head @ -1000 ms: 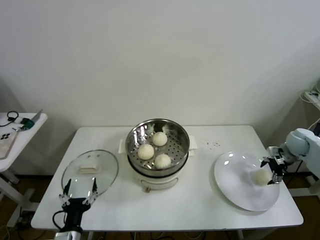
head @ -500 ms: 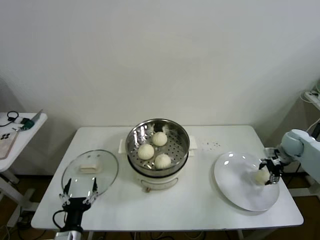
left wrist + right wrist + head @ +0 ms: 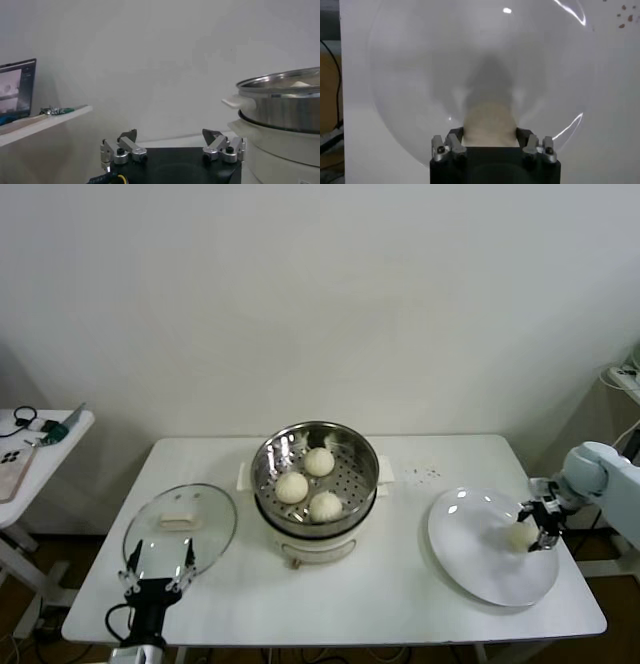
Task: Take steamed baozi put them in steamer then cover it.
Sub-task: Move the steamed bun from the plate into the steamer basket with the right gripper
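Baozi [image 3: 519,535], the fourth of the smooth, cream-white dough buns, is clasped between the fingers of the right gripper [image 3: 533,531] over the flat white plate [image 3: 480,569] at the right end of the table [image 3: 400,604]. In the right wrist view the rounded bun [image 3: 487,124] is seen pinched on both sides by the metal fingertips [image 3: 454,142], with the plate's glossy round surface [image 3: 420,75] beneath it; whether the bun touches the plate cannot be told.

Three more buns [image 3: 292,486] are laid on the perforated floor of the steamer [image 3: 270,459], a round, shiny steel basket set on a cream-white pot base with side handles, at the middle of the table. The buns are grouped toward the centre, close together.

The round glass lid [image 3: 210,529] is laid flat on the table to the left of the steamer, just beside it. The left gripper [image 3: 157,572] is parked at the near edge of that lid with its fingers spread wide and nothing between them. From the left wrist camera the steel rim and pale base [image 3: 280,125] are seen side-on beyond the parted left gripper [image 3: 172,147].

A small side table [image 3: 30,454] with cables and small objects stands well apart at the far left.
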